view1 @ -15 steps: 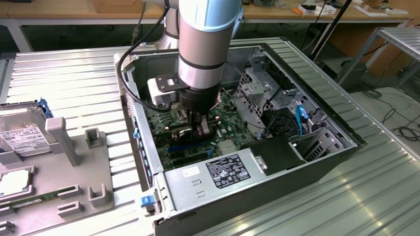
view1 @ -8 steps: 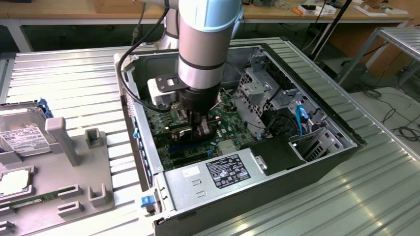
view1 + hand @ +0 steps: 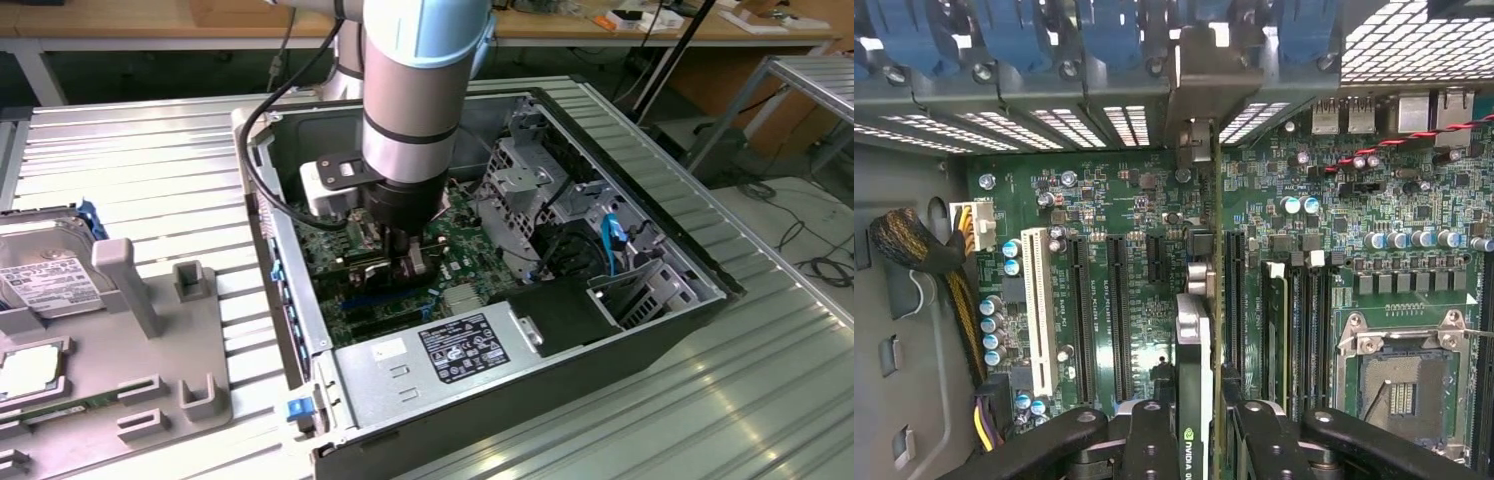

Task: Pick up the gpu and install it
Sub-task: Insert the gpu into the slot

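I see my arm (image 3: pixel 414 90) reaching straight down into the open computer case (image 3: pixel 667 300), which lies on its side on the ribbed metal worktop (image 3: pixel 160 150). The tool (image 3: pixel 400 255) is low inside the case, just over the green main board (image 3: pixel 1104 200). The tool is pinching the gpu (image 3: pixel 1194 390), with one of its black fingers (image 3: pixel 1144 435) pressed on each flat side of the card. The gpu stands up on its thin edge. It runs the same way as the long black slots (image 3: pixel 1119 310) on the board, with slots on both sides of it. Its metal end bracket (image 3: pixel 1199 90) is right at the back wall (image 3: pixel 1054 90) of the case. I cannot tell if the card's edge is down in a slot or just above it. In the near part of the case sits the grey power box (image 3: pixel 441 350). Over on the exterior view's left, well apart from the case, a hard drive (image 3: pixel 40 270) rests in a grey holder (image 3: pixel 174 330).
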